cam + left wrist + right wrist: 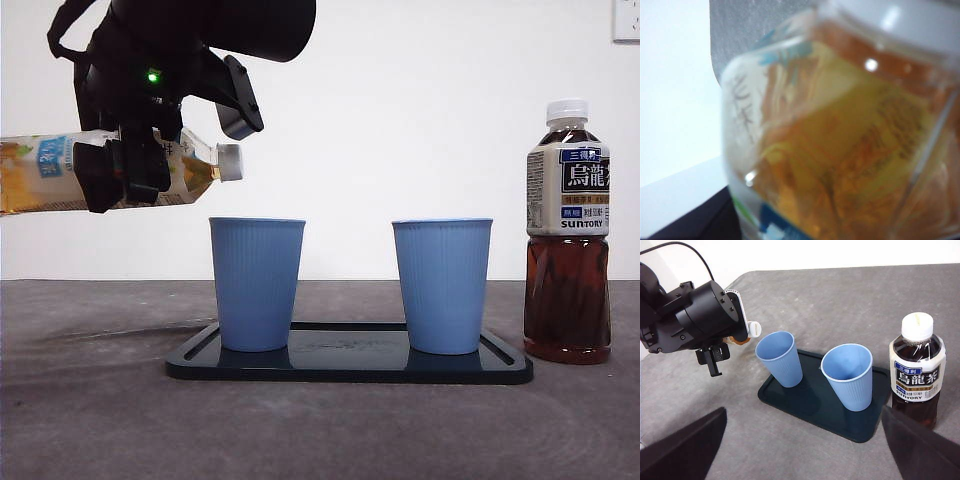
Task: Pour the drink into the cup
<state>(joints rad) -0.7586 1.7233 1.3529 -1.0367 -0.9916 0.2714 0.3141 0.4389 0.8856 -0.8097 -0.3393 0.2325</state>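
While the left pincer (pixel 125 175) grasps a clear bottle of amber tea (pixel 40 175) around its labelled body, that bottle lies nearly level in the air, its white cap (pixel 230 161) on and pointing toward the two cups. The cap hangs above and just outside the rim of the nearer blue ribbed cup (pixel 256 285), not touching it. In the left wrist view the tea bottle (pixel 840 135) fills almost the whole picture, blurred, with amber liquid and a pale label showing; part of one of the pincer's own dark jaws is visible at the lower left corner there. A second blue ribbed cup (pixel 441 287) stands upright beside the first, apart from it, and both rest on a dark rectangular tray (pixel 350 362) on the grey desk (pixel 90 420). Just beside the tray's far end stands an upright Suntory oolong tea bottle (pixel 567 232) with dark brown contents and a white cap in place. The right wrist view shows both cups empty of visible liquid. The right pincer (pixel 805 450) hangs above the desk, well apart from the tray, its jaws spread wide and holding nothing.
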